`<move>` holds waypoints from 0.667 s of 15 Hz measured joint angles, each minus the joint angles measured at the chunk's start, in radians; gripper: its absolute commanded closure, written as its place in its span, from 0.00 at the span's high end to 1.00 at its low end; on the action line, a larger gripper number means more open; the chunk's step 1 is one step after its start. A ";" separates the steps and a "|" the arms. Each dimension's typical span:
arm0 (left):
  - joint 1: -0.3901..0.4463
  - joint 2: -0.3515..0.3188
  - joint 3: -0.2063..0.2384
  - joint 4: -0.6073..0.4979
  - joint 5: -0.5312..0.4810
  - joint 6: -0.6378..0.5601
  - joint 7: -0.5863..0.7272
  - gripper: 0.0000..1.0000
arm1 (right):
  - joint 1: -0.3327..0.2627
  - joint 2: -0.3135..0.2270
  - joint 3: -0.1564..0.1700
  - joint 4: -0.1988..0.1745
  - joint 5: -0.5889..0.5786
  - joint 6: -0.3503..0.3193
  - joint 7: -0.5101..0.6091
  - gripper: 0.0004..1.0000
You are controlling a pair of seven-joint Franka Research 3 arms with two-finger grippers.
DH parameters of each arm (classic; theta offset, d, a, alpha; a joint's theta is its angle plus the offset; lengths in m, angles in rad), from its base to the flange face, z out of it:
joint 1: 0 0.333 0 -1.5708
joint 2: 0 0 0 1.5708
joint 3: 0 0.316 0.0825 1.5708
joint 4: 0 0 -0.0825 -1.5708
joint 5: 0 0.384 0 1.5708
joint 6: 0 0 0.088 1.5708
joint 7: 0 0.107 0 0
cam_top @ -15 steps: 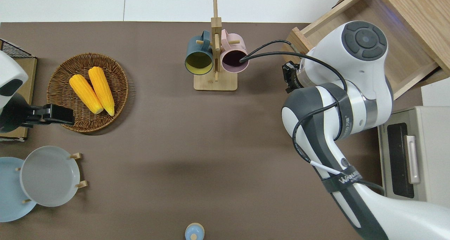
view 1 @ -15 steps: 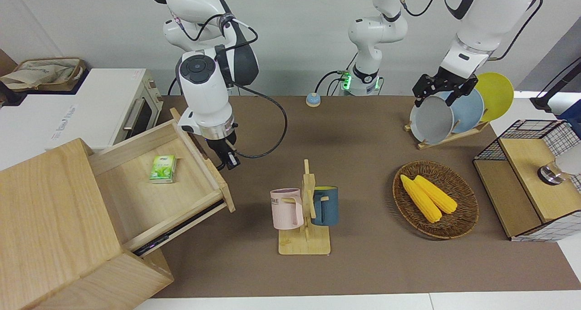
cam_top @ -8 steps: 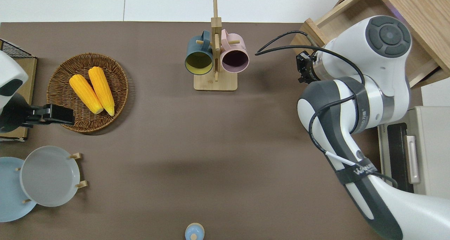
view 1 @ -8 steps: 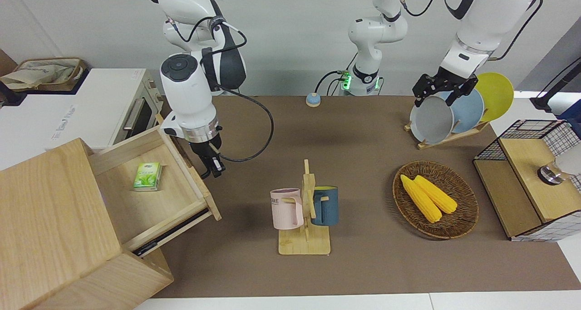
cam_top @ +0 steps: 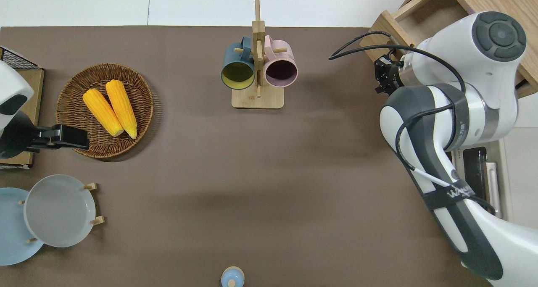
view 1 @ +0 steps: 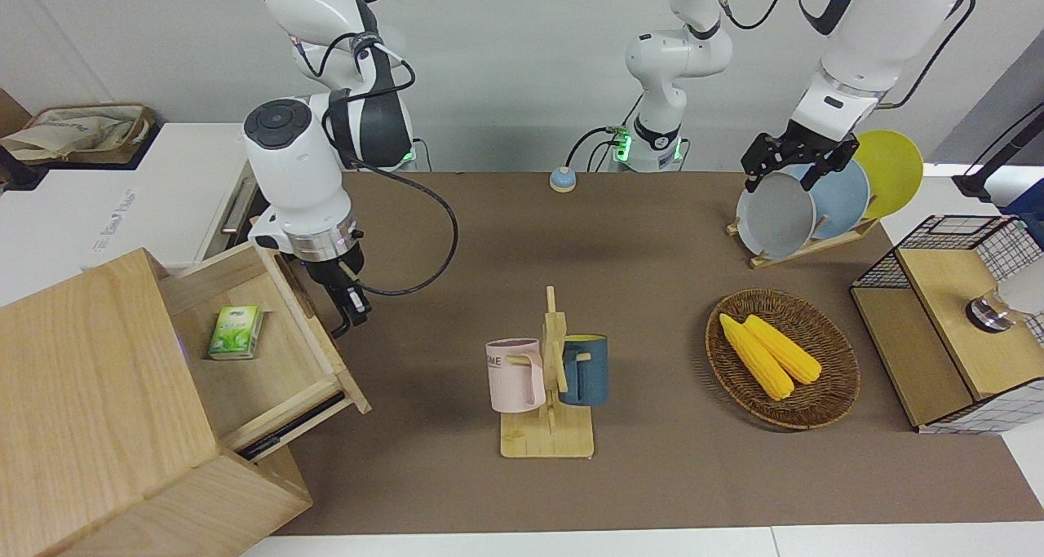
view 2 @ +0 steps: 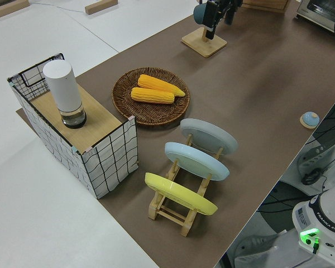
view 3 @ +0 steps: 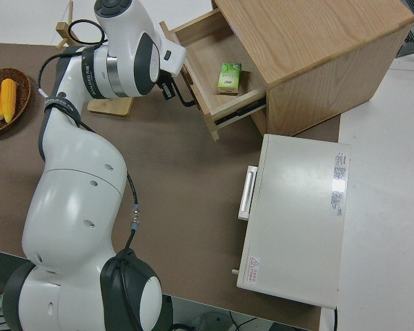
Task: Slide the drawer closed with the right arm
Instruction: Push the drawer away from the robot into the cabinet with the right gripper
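The light-wood drawer (view 1: pixel 269 361) sticks partly out of the big wooden cabinet (view 1: pixel 90 377), toward the right arm's end of the table. A small green box (view 1: pixel 235 333) lies inside it. My right gripper (view 1: pixel 349 311) hangs low against the drawer's front panel (cam_top: pixel 384 26), by the black loop handle (view 3: pixel 185 98). From the right side view, the right gripper (view 3: pixel 171 86) touches or nearly touches that panel. The overhead view shows the right gripper (cam_top: pixel 383 75) just off the panel's edge, with the arm covering most of the drawer. My left arm (view 1: pixel 848 43) is parked.
A mug rack (view 1: pixel 548 377) with a pink and a blue mug stands mid-table. A wicker basket (view 1: pixel 824 402) holds two corn cobs. A plate rack (view 1: pixel 803 206), a wire-sided box (view 1: pixel 946 320), a white oven (view 1: pixel 163 190) and a small blue bell (view 1: pixel 562 179) are also present.
My right gripper has travelled toward the cabinet with the drawer front ahead of it. The drawer has slid well into the cabinet, carrying the green box along. The left arm is still.
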 measured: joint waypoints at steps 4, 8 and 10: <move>0.000 0.000 0.000 0.000 0.000 0.000 0.000 1.00 | -0.051 0.000 0.000 0.003 0.000 0.012 -0.040 0.00; 0.000 0.000 0.000 0.000 0.000 0.000 0.000 1.00 | -0.097 0.000 0.003 0.004 0.000 0.013 -0.117 0.00; 0.000 0.000 0.000 0.000 0.000 0.000 0.000 1.00 | -0.113 0.000 0.004 0.004 0.001 0.013 -0.152 0.00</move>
